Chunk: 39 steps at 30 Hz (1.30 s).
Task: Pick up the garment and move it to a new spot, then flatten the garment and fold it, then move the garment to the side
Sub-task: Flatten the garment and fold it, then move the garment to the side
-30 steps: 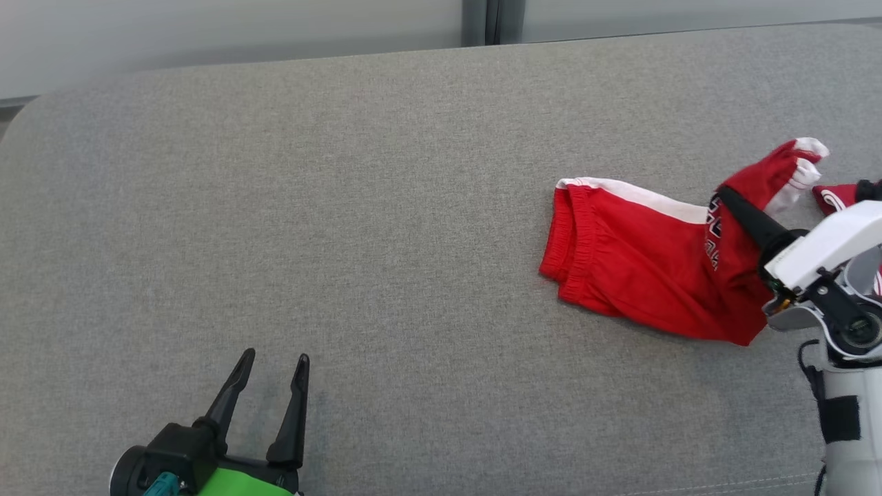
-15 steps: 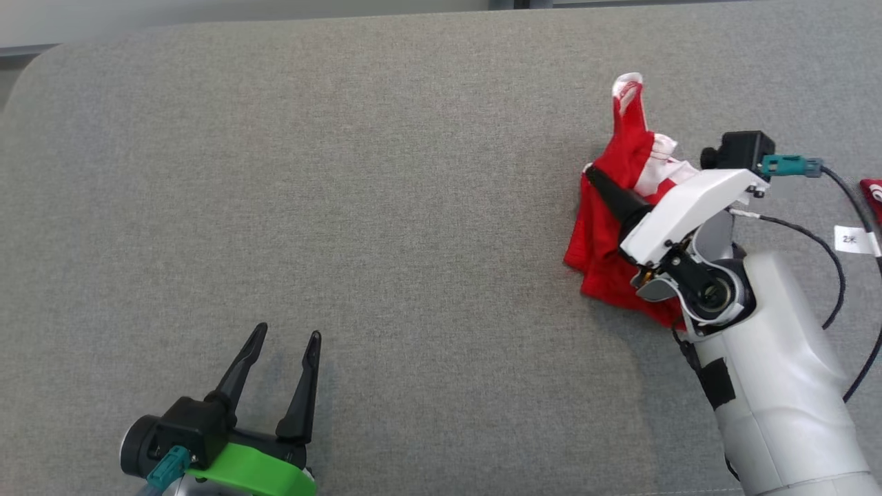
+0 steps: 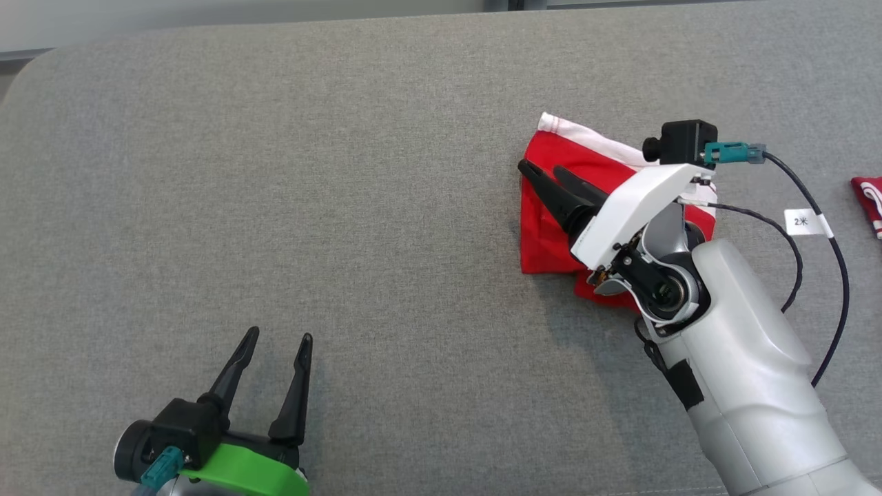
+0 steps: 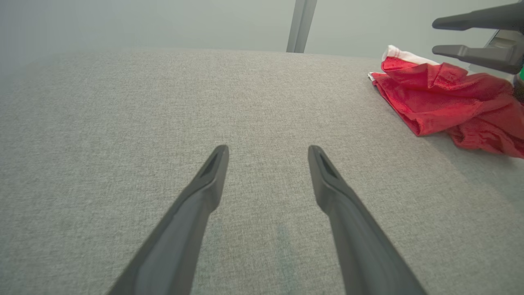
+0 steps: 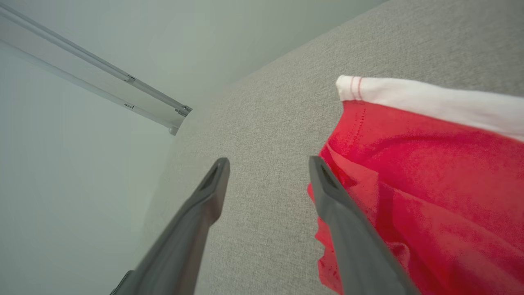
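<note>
While the red garment [image 3: 544,238] lies folded in a rough square on the grey cushion [image 3: 344,172], directly beneath the right pincer [image 3: 541,169], the fold does not look settled; from the left wrist view the layers [image 4: 442,94] sit puffed and creased, and a lower layer pokes out on the wrist side of that pincer.

Risks noted, in my judgement:
- one finger of the right pincer [image 5: 268,162] hangs over the garment's left edge, its partner over bare cushion; a low or sideways withdrawal could hook that edge and flip the top layer open;
- the move to the side is not yet done; a pinch that takes only the upper layer, or the white band [image 5: 430,102] alone, would let the rest trail and undo the fold;
- the tagged cable [image 3: 803,222] loops loosely behind the wrist; a wide swing might drag it across the cloth;
- a second red piece [image 3: 868,200] lies well behind that wrist, far from the fingertips; it could be mistaken for the work item.

Pose: the right arm reaches across the garment, forearm rising from the near edge, wrist canted, fingers angled down and away from the body; its fingers stand apart with nothing between them. The left pincer [image 3: 278,335] sits low and well clear of the garment, fingers likewise spread and empty, pointing across open cushion [image 4: 268,149].
</note>
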### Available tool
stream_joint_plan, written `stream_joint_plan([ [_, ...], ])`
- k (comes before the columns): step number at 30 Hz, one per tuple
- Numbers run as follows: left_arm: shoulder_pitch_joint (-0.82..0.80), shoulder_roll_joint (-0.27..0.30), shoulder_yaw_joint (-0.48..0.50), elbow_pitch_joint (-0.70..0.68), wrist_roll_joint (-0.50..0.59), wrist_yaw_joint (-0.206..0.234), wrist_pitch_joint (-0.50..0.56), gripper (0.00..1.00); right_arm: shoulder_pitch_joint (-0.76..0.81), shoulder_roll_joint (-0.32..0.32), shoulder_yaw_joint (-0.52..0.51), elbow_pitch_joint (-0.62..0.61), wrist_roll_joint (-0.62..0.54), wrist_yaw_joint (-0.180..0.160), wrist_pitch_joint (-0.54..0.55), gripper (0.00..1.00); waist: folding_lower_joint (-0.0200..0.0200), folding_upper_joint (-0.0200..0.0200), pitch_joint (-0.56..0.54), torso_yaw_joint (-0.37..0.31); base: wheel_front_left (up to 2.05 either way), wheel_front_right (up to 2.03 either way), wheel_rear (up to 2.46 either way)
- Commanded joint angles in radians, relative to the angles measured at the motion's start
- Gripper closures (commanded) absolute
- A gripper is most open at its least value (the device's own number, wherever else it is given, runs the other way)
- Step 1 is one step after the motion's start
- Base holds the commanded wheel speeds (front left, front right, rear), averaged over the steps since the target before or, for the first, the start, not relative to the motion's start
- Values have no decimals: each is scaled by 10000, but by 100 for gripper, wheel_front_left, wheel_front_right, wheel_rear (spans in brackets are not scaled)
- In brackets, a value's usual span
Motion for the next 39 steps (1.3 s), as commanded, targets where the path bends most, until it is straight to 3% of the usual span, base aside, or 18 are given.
stream_joint_plan([
  [1,103,-28,64,4,49,-37,-43,0,89,-38,64,-278,-125,7,5,0,0,0,-57,-87,0,0,0],
  [7,278,-92,242,-87,110,-58,-43,0,989,-862,63,-2428,-1141,5,-108,0,0,0,-118,-386,0,0,0],
  [10,322,-158,276,-115,129,-95,-43,0,1695,-1196,-447,-3157,-1737,5,-368,0,0,0,-126,-498,0,0,0],
  [17,342,-273,357,-153,230,-187,-43,0,3320,-768,-2314,-3733,-1554,7,209,0,0,0,-57,-703,0,0,0],
  [22,302,-239,373,-94,316,-256,-43,0,3497,-395,-3482,-3438,-1187,5,750,0,0,0,21,-813,0,0,0],
  [29,110,-279,315,-40,413,-331,-43,0,2591,-84,-4762,-2341,-812,5,1616,0,0,0,126,-771,0,0,0],
  [34,-96,-341,230,37,465,-379,-43,0,1538,-55,-5169,-1028,-1456,7,2665,0,0,0,349,-517,0,0,0],
  [39,-241,-391,262,81,485,-416,-43,0,1064,-129,-5216,-551,-2386,5,3403,0,0,0,459,-284,0,0,0],
])
